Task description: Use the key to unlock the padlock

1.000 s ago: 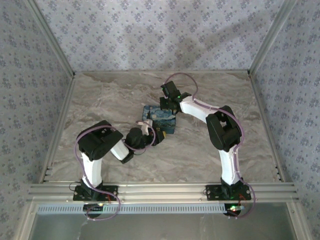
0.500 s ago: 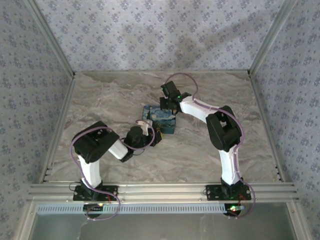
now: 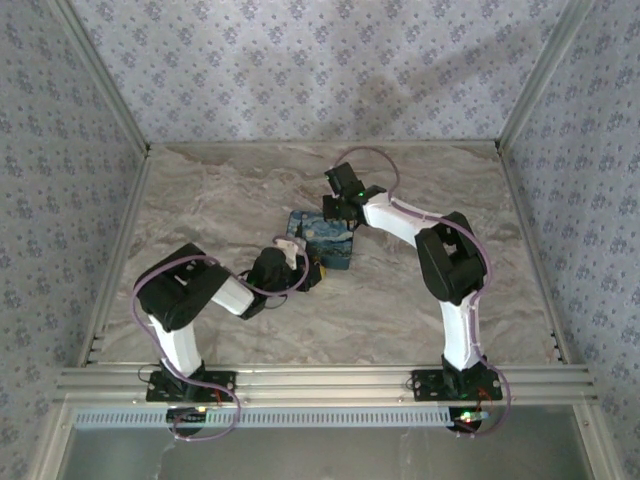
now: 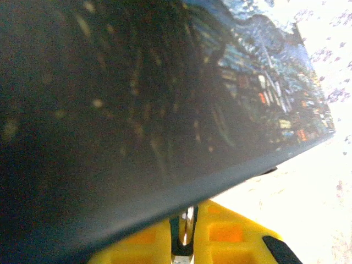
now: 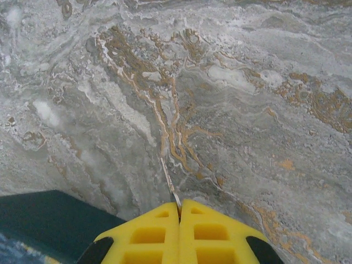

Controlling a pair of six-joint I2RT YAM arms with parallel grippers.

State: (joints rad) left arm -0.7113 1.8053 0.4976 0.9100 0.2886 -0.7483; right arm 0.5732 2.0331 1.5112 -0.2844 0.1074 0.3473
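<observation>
Marble table [image 3: 200, 200] unchanged, left pincer [image 3: 299, 263] has closed beside box [image 3: 322, 238].

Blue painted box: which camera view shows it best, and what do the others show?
Top external: nearly the whole box shows from above. Left wrist sees its painted face very close, dark and blurred; right wrist catches one dark corner.

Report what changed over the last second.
The left arm swung its elbow leftward and back toward its base, while the left end effector held at the near side of the patterned box. The right arm, the right end effector and the box stayed put.
</observation>
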